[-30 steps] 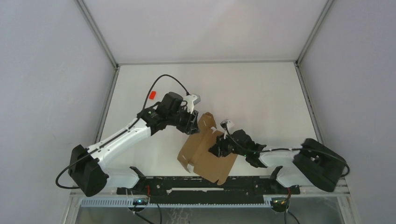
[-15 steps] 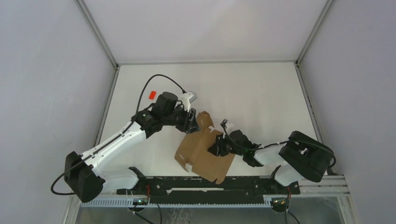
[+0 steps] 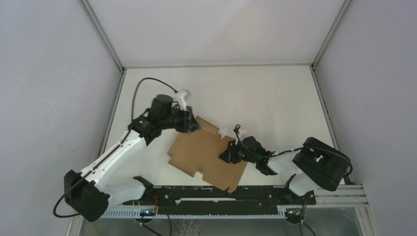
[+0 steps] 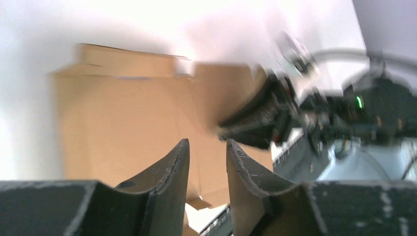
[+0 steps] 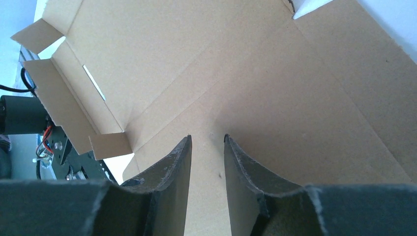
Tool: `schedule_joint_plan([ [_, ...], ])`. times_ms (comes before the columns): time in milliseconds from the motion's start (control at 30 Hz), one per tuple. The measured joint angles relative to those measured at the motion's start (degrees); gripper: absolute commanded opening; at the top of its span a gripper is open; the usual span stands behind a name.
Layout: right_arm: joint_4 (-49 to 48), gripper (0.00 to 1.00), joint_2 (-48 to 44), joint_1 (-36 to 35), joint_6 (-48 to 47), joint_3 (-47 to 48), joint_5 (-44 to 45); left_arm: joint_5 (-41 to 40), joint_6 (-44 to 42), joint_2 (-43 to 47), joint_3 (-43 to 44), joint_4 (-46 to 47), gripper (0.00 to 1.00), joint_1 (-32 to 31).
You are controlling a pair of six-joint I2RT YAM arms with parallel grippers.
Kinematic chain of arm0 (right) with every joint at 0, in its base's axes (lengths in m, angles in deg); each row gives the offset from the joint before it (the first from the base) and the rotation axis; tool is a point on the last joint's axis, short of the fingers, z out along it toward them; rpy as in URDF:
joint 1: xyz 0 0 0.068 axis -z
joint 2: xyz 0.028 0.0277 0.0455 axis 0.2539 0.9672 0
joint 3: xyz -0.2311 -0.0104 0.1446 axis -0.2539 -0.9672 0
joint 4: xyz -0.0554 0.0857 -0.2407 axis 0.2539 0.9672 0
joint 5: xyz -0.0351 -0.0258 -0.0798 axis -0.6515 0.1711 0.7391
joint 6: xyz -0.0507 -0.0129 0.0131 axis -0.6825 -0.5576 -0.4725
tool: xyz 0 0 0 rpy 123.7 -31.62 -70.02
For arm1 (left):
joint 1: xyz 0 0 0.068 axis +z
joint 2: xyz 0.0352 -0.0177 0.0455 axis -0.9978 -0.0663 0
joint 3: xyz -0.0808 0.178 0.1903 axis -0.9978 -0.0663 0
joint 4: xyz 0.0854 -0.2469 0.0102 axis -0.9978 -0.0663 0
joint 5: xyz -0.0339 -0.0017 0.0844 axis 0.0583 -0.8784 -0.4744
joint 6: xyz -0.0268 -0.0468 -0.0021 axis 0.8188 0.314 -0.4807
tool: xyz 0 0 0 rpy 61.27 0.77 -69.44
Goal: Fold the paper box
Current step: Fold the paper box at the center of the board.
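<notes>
White table [image 3: 275,98], unfolded paper box [image 3: 201,152], left jaws and right jaws slightly apart, left-wrist view blurred

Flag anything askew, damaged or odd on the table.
The paper box lies as an unfolded flat sheet, skewed diagonally to the table edges, with its near corner reaching the black rail at the arm bases. No tears, crushed flaps or spills show.
</notes>
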Motion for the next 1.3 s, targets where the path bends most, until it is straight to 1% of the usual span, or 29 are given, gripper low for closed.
schedule_joint_plan([
  [33,-0.11,0.39,0.0,0.07,0.02,0.0,0.02,-0.44,0.96,0.9,-0.22,0.0,0.4,2.91],
  [67,-0.2,0.39,0.02,0.13,0.04,0.0,-0.02,-1.14,2.16,1.92,-0.85,0.28,0.4,7.13],
  [167,-0.63,0.39,0.28,0.42,0.07,0.0,-0.15,-5.38,5.66,3.72,-4.09,0.46,0.31,17.14],
  [200,-0.83,0.39,0.46,0.44,0.09,0.0,-0.17,-6.99,6.73,3.82,-5.22,0.24,0.26,19.08],
  [233,-1.07,0.39,0.63,0.44,0.09,0.0,-0.22,-9.05,7.74,3.74,-6.75,0.07,0.19,20.63],
  [300,-1.42,0.39,0.81,0.48,0.09,-0.02,-0.39,-12.15,9.68,2.4,-9.22,-0.79,0.07,21.88],
  [400,-1.57,0.39,0.87,0.55,0.07,-0.02,-0.76,-14.93,11.63,-1.86,-11.52,-0.68,0.0,21.99],
  [533,-1.62,0.39,0.87,0.63,0.09,-0.02,-0.9,-16.94,13.0,-7.74,-14.62,0.96,0.0,21.99],
  [633,-1.68,0.39,0.87,0.66,0.09,-0.04,-0.96,-17.35,13.29,-9.73,-15.67,1.38,0.0,21.55],
  [833,-1.99,0.39,1.05,0.68,0.09,-0.09,-1.09,-16.57,13.27,-8.59,-15.69,2.97,0.01,20.39],
  [900,-2.01,0.39,1.09,0.68,0.09,-0.09,-1.09,-16.06,13.25,-7.63,-15.58,3.19,0.03,19.47],
  [1067,-2.01,0.39,1.09,0.68,0.09,-0.09,-1.09,-14.16,13.33,-4.55,-14.69,3.54,0.05,15.85],
  [1200,-2.01,0.39,1.09,0.68,0.09,-0.09,-1.09,-12.55,13.42,-4.22,-13.0,4.7,0.05,13.07],
  [1300,-2.01,0.39,1.09,0.7,0.09,-0.09,-1.09,-11.52,13.94,-3.61,-12.61,5.07,0.08,10.99],
])
